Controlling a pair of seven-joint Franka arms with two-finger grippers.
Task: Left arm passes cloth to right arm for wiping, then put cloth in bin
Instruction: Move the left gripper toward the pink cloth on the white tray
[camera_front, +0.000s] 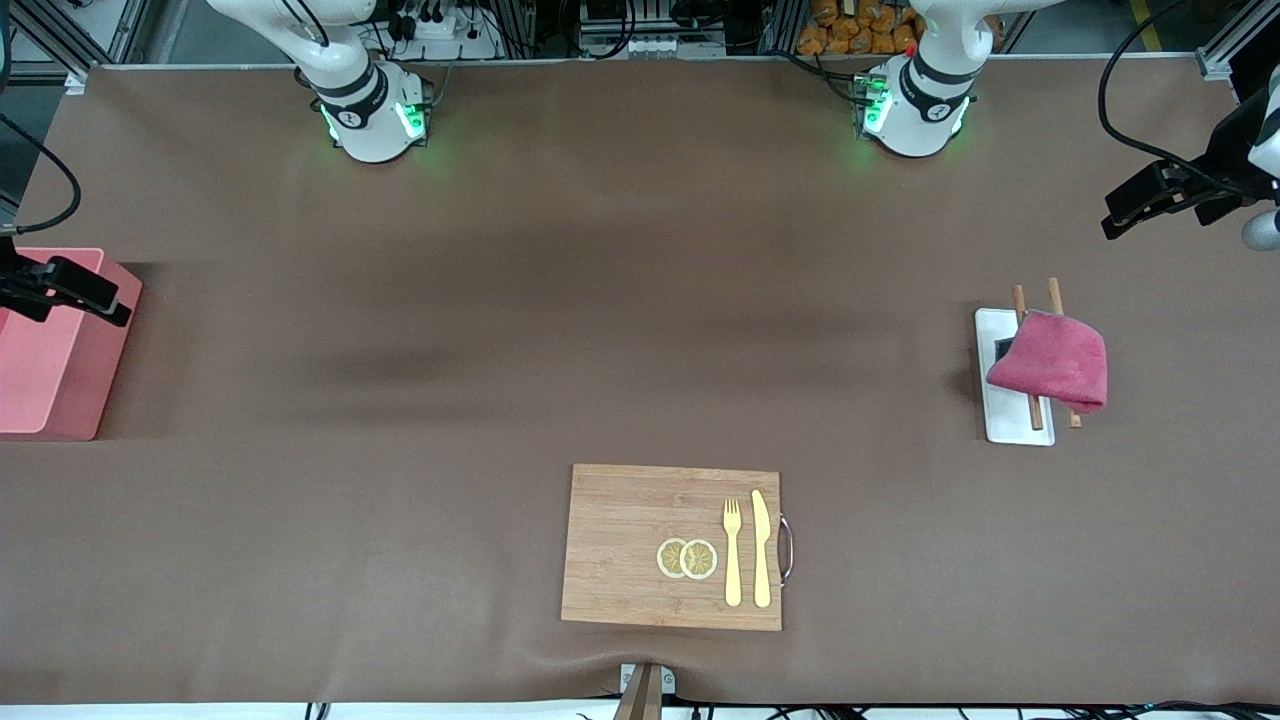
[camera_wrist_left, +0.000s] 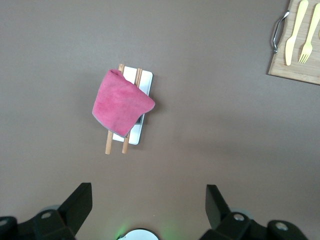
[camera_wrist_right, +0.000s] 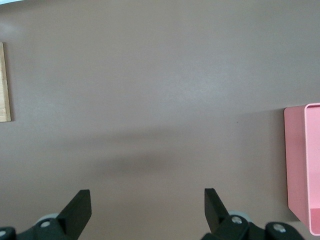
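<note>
Both your grippers hang spread wide: left gripper (camera_wrist_left: 145, 212) high over bare table near the cloth (camera_front: 1052, 373), right gripper (camera_wrist_right: 145, 212) beside the bin (camera_front: 40, 375).

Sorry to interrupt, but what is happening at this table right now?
Nothing is held yet. The cloth lies draped over the chopsticks on the white rest. The left gripper hangs open above the table near it. The right gripper is open beside the bin at the other end.

bin (camera_front: 50, 350) cut by frame edge, chopsticks (camera_front: 1034, 412) partly under cloth (camera_front: 1055, 362)
</note>
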